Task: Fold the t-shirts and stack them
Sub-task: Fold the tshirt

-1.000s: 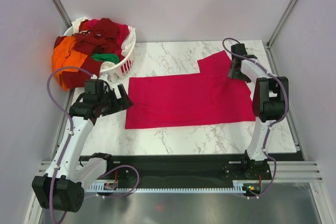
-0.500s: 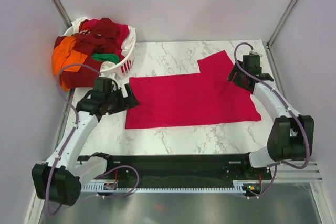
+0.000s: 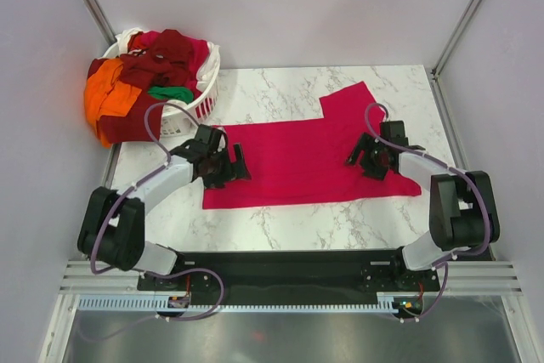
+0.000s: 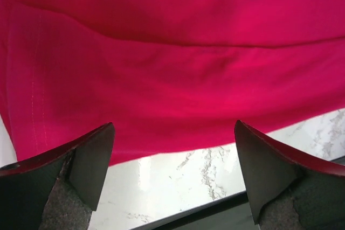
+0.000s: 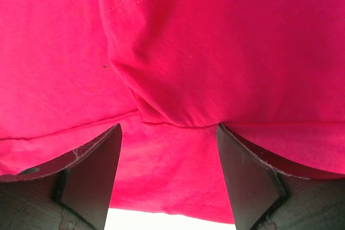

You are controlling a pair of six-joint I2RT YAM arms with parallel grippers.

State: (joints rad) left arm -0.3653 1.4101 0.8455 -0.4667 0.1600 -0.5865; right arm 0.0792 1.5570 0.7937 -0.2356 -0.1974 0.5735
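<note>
Both arms have swung in over the bench in the last second. The left fingers have come down from high above the shirt's left edge and now hang over the left end of the crimson-pink t-shirt. The right fingers have dropped back from the sleeve near the far right corner onto the shirt's right part. Both pairs stand apart with nothing pinched, the left spread wide over a soft crease, the right straddling a rounded fold of cloth, and the shirt has hardly shifted. It lies flat across the middle of the bench, sleeve pointing to the far right corner. To my eye that's a set-up for the next fold, both ends about to be taken. Count: one shirt laid out, none stacked. One laundry basket sits at the far left corner, holding a maroon shirt, an orange shirt, a green shirt and more that can't be counted in the tangle.
</note>
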